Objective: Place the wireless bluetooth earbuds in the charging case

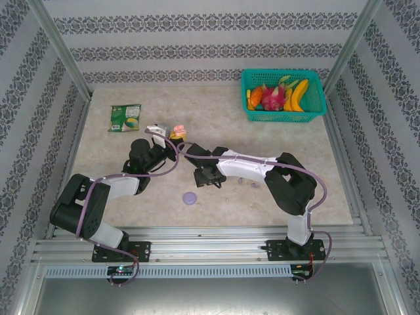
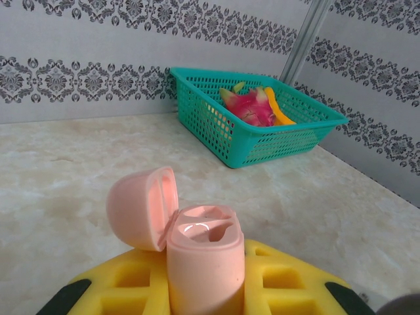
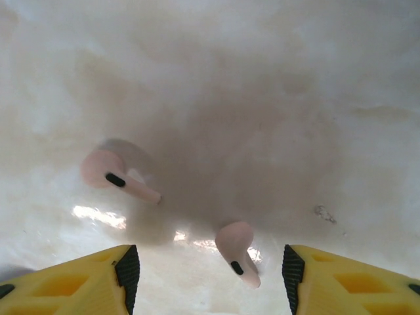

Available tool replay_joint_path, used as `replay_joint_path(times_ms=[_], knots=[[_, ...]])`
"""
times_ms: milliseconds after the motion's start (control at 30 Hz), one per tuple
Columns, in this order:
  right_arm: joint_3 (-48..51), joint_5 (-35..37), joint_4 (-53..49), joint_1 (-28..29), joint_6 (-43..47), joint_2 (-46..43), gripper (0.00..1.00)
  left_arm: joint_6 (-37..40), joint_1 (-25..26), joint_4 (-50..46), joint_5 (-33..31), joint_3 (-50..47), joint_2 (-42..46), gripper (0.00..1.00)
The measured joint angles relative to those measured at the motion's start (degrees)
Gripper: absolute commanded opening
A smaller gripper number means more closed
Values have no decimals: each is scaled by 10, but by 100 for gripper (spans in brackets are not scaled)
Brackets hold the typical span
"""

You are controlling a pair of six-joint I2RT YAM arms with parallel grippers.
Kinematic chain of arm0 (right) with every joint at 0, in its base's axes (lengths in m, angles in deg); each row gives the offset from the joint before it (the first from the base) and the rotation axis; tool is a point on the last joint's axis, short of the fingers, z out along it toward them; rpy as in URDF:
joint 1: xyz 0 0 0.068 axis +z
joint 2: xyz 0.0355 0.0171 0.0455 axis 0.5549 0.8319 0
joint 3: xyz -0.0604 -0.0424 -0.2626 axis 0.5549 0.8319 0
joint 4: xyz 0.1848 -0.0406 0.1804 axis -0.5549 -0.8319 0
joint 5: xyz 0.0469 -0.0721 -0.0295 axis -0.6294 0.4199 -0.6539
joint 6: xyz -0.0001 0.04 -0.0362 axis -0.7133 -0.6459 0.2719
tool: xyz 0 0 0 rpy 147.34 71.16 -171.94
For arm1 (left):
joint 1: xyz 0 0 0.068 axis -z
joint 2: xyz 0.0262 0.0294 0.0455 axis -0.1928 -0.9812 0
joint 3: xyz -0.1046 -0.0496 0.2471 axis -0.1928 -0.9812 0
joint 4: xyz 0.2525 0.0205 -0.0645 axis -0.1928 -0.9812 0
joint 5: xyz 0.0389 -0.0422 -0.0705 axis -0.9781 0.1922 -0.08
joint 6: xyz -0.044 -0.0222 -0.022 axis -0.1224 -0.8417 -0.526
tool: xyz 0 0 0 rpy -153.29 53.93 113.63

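The pale pink charging case (image 2: 203, 262) stands upright with its lid (image 2: 141, 207) hinged open to the left, and both wells look empty. My left gripper (image 1: 172, 136) is shut on the case body, its yellow fingers (image 2: 289, 282) on either side. Two pale pink earbuds lie on the table under my right gripper (image 3: 210, 282), which is open. One earbud (image 3: 237, 252) lies between the fingertips, touching neither pad. The other earbud (image 3: 118, 176) lies further off to the left. In the top view the right gripper (image 1: 209, 176) hangs low over the table's middle.
A round purple case (image 1: 190, 197) lies on the table in front of the grippers. A teal basket (image 1: 282, 118) of fruit stands at the back right and also shows as a teal basket (image 2: 262, 147) in the left wrist view. A green snack packet (image 1: 125, 118) lies at the back left.
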Motion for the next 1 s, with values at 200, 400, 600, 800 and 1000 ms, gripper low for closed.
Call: replay_joint_path(times_ms=[200, 400, 600, 800, 1000], knots=[[20, -31, 8, -11, 65, 0, 57, 0, 0, 0, 9, 0, 8, 0], [21, -38, 14, -24, 85, 0, 57, 0, 0, 0, 9, 0, 23, 0], [21, -38, 14, -37, 96, 0, 55, 0, 0, 0, 9, 0, 26, 0], [21, -38, 14, -40, 99, 1, 52, -1, 0, -1, 8, 0, 26, 0], [20, -38, 13, -40, 99, 11, 49, -5, 0, 0, 8, 0, 26, 0]])
